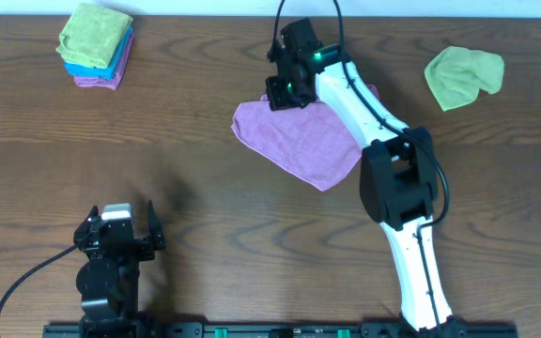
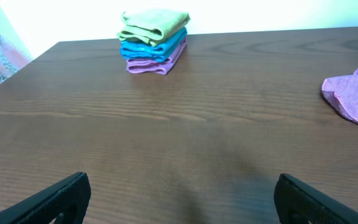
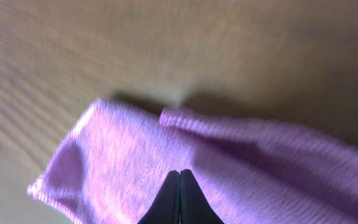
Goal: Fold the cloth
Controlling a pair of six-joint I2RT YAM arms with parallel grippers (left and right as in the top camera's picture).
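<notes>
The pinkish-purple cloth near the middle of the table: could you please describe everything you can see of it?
The pinkish-purple cloth looks like soft, finely ribbed microfibre. It lies mostly flat on the brown wooden table, spread in a skewed diamond, not yet neatly folded. Its far edge is rumpled, one corner turned over. The right gripper is moving over that edge, fingers shut against the fabric; whether they pinch it is unclear. The white right arm crosses above one side.
</notes>
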